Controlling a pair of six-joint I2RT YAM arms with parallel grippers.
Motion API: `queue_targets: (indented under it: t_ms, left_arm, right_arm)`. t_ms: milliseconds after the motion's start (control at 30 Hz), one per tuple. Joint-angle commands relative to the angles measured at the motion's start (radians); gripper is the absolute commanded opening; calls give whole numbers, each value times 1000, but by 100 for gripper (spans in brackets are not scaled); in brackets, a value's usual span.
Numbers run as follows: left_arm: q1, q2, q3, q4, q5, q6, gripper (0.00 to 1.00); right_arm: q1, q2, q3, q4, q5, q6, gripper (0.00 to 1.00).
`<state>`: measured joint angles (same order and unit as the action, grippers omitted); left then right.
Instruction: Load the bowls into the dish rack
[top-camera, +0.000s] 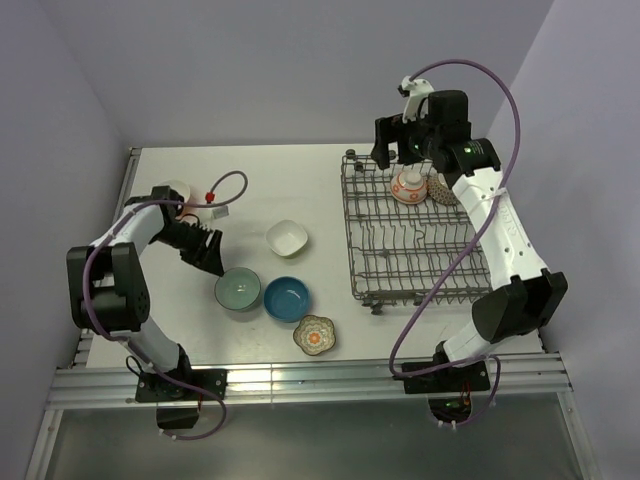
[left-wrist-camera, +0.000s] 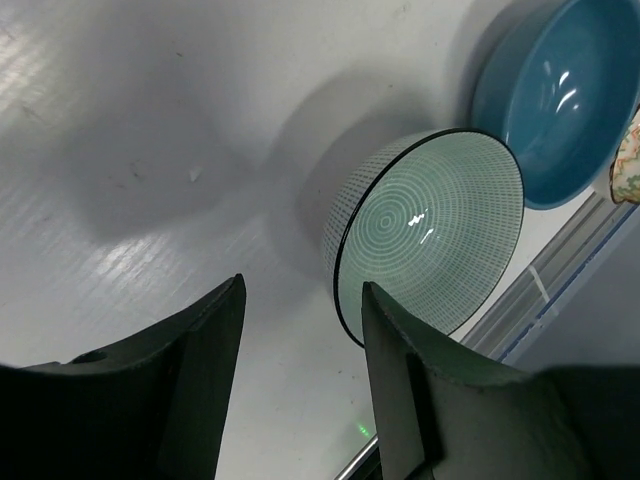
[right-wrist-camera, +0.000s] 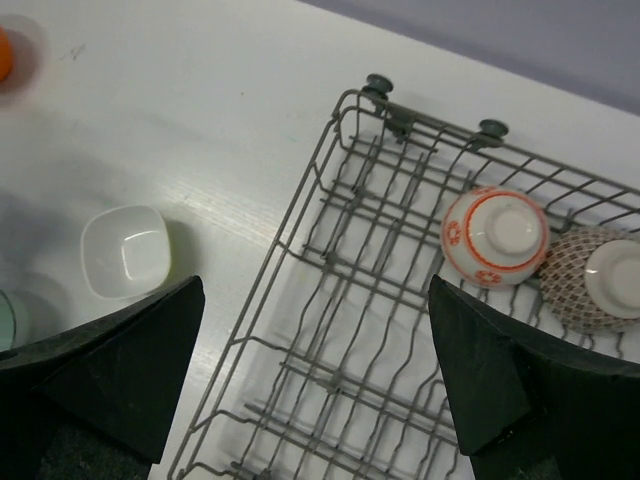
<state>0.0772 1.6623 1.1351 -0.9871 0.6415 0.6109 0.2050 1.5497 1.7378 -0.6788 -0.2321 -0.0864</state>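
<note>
From above, the dish rack lies at the tabletop's 3 o'clock side, with an orange-white bowl and a grey patterned bowl side by side at its 12 o'clock end. The right claw hangs over that end. On the bare tabletop sit a white squarish bowl, a pale teal bowl, a deep blue bowl and a floral bowl. The left claw is just beside the teal bowl, at its 11 o'clock. In the left wrist view, the left claw is spread apart and empty over the tabletop; the teal bowl lies at its 2 o'clock, with the blue bowl beyond and a sliver of the floral bowl at 3 o'clock. In the right wrist view, the right claw is wide apart, holding nothing, above the rack. Both racked bowls rest foot-up, the orange-white bowl close against the grey patterned bowl. The white bowl stands on the tabletop at 9 o'clock.
</note>
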Motion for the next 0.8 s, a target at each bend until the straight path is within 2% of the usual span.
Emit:
queue_targets:
  t_ms: [0, 133, 300, 400, 433, 467, 533, 633, 733, 767]
  left_arm:
    - [-30, 17, -31, 28, -14, 43, 55]
    - [-60, 33, -70, 74, -29, 30, 53]
    - [-99, 48, -101, 123, -43, -10, 41]
    - [-108, 60, -87, 128, -22, -20, 26]
    - [-108, 68, -80, 120, -11, -23, 10]
    - [-108, 70, -65, 117, -5, -25, 3]
    - [-100, 64, -52, 120, 13, -34, 0]
    - [-80, 53, 21, 91, 127, -30, 0]
    - [-2, 71, 134, -1, 341, -23, 0]
    - [15, 77, 165, -40, 466, -26, 0]
  right_arm:
    - [5, -22, -37, -19, -62, 66, 100]
    - [5, -33, -55, -15, -59, 77, 100]
    - [5, -49, -98, 1, -65, 85, 100]
    - [5, -54, -118, 15, -70, 126, 100]
    - [5, -54, -119, 19, -72, 131, 100]
    - [4, -57, -124, 22, -76, 145, 100]
    - [4, -63, -138, 38, -82, 160, 100]
    - [4, -77, -155, 58, -110, 191, 100]
    - [-6, -89, -165, 81, -167, 232, 100]
    - [-10, -99, -175, 91, -183, 263, 100]
